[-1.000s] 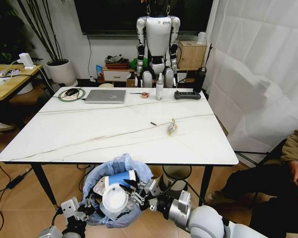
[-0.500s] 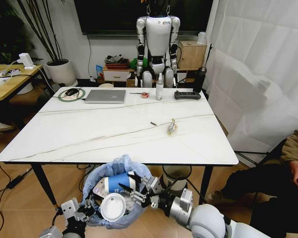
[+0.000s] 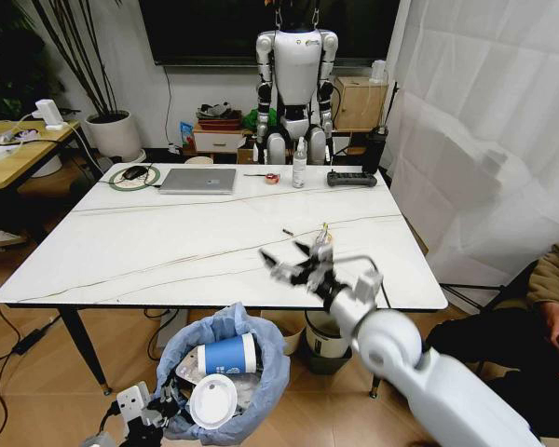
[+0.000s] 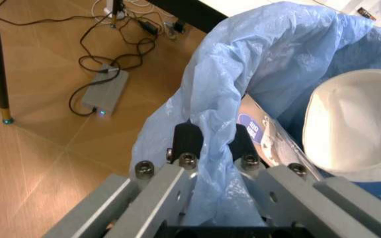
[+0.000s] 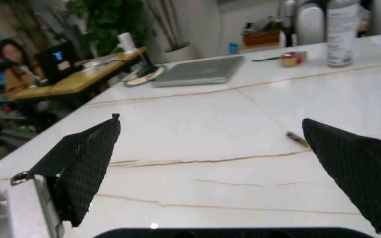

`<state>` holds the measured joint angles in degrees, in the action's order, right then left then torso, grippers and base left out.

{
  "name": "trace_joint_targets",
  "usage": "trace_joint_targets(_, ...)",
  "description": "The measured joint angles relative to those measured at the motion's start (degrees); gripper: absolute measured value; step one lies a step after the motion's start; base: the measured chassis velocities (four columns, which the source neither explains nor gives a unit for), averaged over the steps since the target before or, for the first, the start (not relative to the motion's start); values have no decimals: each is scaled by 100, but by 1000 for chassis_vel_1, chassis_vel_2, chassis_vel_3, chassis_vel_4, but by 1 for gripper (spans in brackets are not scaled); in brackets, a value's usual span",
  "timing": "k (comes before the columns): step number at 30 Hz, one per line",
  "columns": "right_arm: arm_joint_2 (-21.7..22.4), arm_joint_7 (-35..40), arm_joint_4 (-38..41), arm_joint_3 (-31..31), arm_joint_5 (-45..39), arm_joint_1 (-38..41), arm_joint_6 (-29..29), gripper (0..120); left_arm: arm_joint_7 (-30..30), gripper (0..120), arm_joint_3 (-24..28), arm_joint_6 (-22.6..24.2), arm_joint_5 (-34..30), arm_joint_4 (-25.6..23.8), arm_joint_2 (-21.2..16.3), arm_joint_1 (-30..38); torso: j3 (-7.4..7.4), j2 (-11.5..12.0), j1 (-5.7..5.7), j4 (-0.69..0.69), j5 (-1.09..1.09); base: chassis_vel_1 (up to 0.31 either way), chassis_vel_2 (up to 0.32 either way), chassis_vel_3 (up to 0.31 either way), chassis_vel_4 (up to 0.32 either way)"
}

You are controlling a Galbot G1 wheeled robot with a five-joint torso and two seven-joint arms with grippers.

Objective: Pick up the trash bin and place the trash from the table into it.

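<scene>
— Below the table's near edge, what do you have?

— You have the bin held well above the floor, in front of the table. Your left gripper is clamped on the blue bag's rim; the 2 black fingers pinch a fold of plastic between them. Inside lie a blue-and-white cup on its side and a white lid-like disc, with some flat packaging under them.

— And your right gripper?

— Your right gripper hovers above the table's near edge, right of centre. Its jaws are spread wide and hold nothing; in the right wrist view the 2 dark fingertips stand well apart with bare marble between them.

— What trash is on the table?

— You see a small crumpled wrapper just beyond the right gripper, and a tiny dark scrap near it, to its left. Neither touches the gripper.

— Anything else up there?

— At the far edge you have a laptop, a spray bottle, a small red-and-silver roll and a black remote, all well apart from the gripper.
</scene>
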<state>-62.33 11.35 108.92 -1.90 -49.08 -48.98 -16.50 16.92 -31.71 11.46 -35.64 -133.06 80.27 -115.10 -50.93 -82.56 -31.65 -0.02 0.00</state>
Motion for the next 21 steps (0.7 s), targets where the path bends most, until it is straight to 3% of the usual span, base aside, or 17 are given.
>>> trace_joint_targets(9,-935,409,-1582,131,218,948,-695,100,43,0,-25,79,-51,-199,30,-143,0,0,0,3,-1,0,0,0,0)
trace_joint_targets(21,-1154,389,-2815,168,572,1332,-825,100,76,0,-49,115,-60,-244,85,-180,0,0,1,1,0,0,0,0,0)
